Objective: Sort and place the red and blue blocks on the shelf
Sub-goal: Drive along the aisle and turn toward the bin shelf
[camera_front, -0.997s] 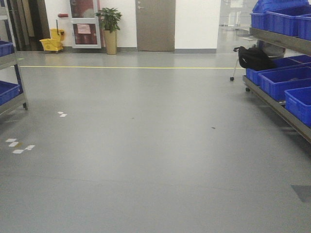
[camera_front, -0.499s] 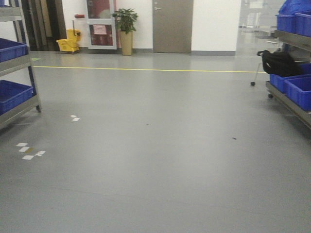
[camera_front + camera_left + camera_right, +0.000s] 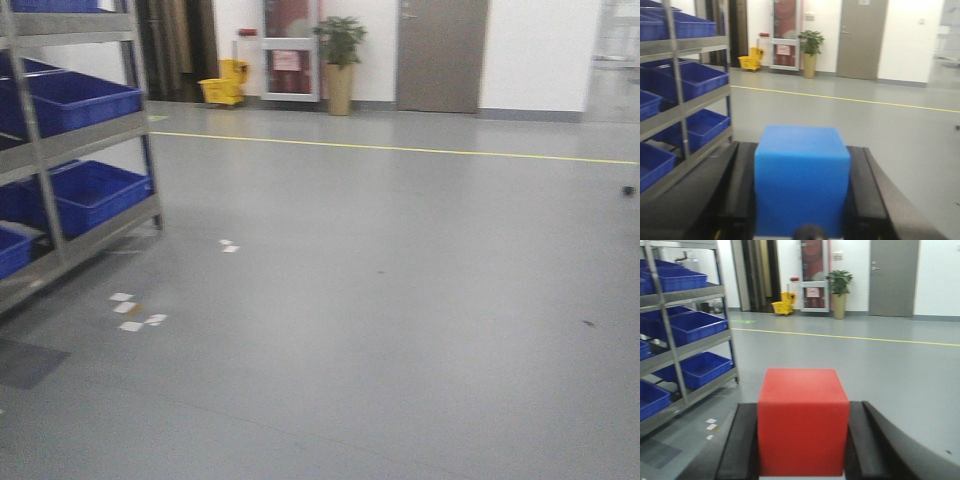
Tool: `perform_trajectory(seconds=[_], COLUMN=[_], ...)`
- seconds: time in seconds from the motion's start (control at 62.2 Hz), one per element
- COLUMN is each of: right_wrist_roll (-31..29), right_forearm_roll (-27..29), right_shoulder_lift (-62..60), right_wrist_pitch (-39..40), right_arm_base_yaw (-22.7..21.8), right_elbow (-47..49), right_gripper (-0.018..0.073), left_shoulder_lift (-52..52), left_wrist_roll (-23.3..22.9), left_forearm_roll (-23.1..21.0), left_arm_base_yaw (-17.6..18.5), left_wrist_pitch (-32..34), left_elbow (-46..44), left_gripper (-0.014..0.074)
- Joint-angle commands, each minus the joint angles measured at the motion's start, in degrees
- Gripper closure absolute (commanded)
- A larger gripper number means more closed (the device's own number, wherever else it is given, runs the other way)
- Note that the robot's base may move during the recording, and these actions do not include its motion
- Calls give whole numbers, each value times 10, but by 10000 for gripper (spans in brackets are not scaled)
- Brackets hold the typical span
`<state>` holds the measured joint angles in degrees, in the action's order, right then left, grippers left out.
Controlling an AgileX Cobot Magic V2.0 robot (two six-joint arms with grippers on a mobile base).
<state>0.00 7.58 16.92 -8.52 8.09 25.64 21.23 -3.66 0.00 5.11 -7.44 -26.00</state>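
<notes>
The blue block [image 3: 801, 180] fills the lower middle of the left wrist view, clamped between the two black fingers [image 3: 742, 190] of my left gripper [image 3: 801, 187]. In the right wrist view the red block [image 3: 803, 421] sits the same way, and my right gripper [image 3: 802, 432] is shut on it. Both blocks are carried above the grey floor. The metal shelf [image 3: 66, 148] with large blue bins [image 3: 92, 192] stands at the left of all three views. Neither gripper shows in the front view.
Open grey floor [image 3: 400, 300] stretches ahead, crossed by a yellow line [image 3: 400, 150]. White tape marks [image 3: 132, 310] lie near the shelf's foot. At the far wall are a grey door [image 3: 442, 55], a potted plant [image 3: 339, 62] and a yellow mop bucket [image 3: 225, 85].
The front view has swung left: the right-hand rack and black bag have left the frame, and the left shelf with its bins has come far into view.
</notes>
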Motion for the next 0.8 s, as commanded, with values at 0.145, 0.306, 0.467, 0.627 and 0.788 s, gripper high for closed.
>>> perform_trajectory(seconds=[0.145,0.306,0.467,0.627,0.788], right_wrist_roll=[-6,-6,-6,-6,-6], right_forearm_roll=[1,1,1,1,1], right_shoulder_lift=[4,4,4,4,4], right_wrist_pitch=[52,52,52,52,52], right_arm_base_yaw=[-2,-2,-2,-2,-2], right_elbow=[14,14,14,14,14], right_gripper=[511,511,511,511,511], left_shoulder_lift=[3,3,3,3,3], left_wrist_roll=[-2,-2,-2,-2,-2], left_forearm_roll=[0,0,0,0,0], left_arm_base_yaw=[0,0,0,0,0], left_wrist_pitch=[51,51,51,51,51], left_elbow=[-17,-17,-17,-17,-17], left_gripper=[463,463,463,463,463])
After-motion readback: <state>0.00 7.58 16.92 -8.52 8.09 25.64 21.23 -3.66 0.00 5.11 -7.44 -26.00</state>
